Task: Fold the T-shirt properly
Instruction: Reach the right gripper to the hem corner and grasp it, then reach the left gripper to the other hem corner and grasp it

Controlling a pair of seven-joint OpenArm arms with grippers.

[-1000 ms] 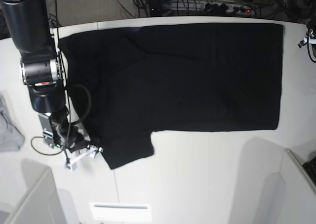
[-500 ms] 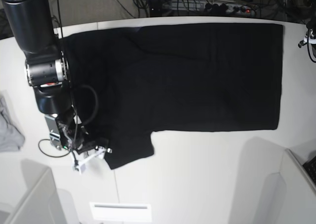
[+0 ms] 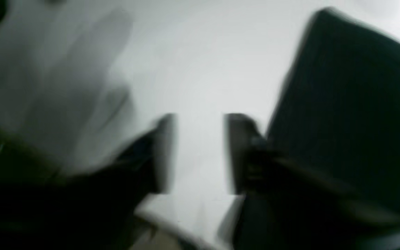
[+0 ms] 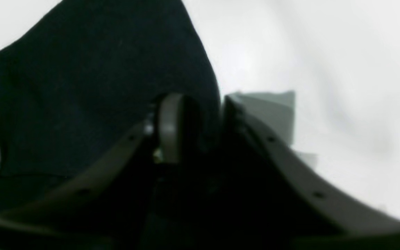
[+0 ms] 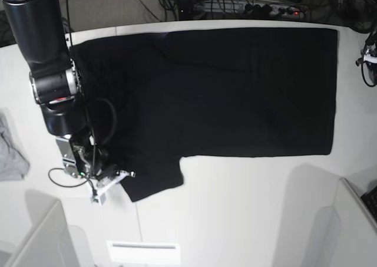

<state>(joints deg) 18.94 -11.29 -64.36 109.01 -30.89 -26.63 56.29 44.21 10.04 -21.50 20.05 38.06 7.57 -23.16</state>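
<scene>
Right gripper (image 4: 200, 128) is closing on the T-shirt (image 5: 224, 90) sleeve edge.

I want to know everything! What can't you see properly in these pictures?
- Left gripper: left wrist view is blurred; base view cuts it off at the right edge.
- T-shirt: its print doesn't show in any view.
- Right gripper: in the right wrist view dark cloth fills the gap, so a firm pinch can't be confirmed; tiny in base view.
- Grey cloth: cut off by base view's left edge.

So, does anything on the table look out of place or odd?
Only a crumpled grey cloth at the table's edge, apart from the black T-shirt. The shirt lies flat, with no damage visible.
</scene>
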